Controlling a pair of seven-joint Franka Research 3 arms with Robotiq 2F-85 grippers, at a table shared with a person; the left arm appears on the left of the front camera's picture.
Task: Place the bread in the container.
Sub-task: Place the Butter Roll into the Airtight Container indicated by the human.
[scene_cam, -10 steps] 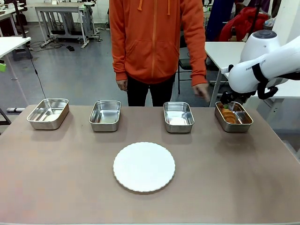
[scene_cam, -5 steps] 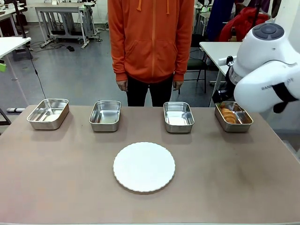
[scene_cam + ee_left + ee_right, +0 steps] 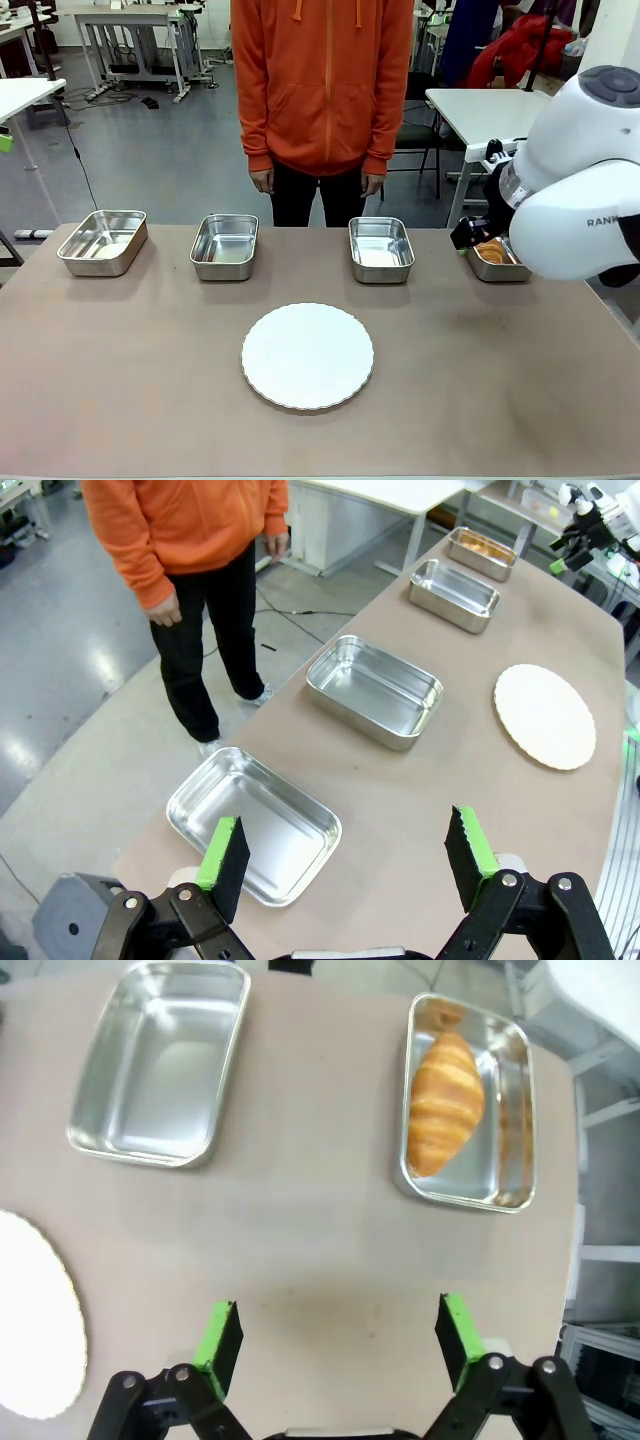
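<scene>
The bread (image 3: 444, 1102), a golden-brown croissant, lies lengthwise inside the container (image 3: 512, 1110), the rightmost steel pan. In the front view the croissant (image 3: 489, 250) peeks out of that pan (image 3: 497, 268) from behind my white right arm (image 3: 580, 200). My right gripper (image 3: 338, 1332) hangs open above bare table, short of the pan, with nothing between its green pads. My left gripper (image 3: 346, 848) is open too, high up and off to the side of the leftmost pan (image 3: 255, 825) at the table's other end.
Three more steel pans (image 3: 103, 241) (image 3: 224, 246) (image 3: 380, 249) line the far side. A round white plate (image 3: 307, 355) lies mid-table. A person in an orange hoodie (image 3: 322, 80) stands behind the table, hands at their sides.
My right arm has drawn back from over the rightmost pan and risen toward the camera, leaving the croissant in the pan. The person's hand has dropped back to their side.
</scene>
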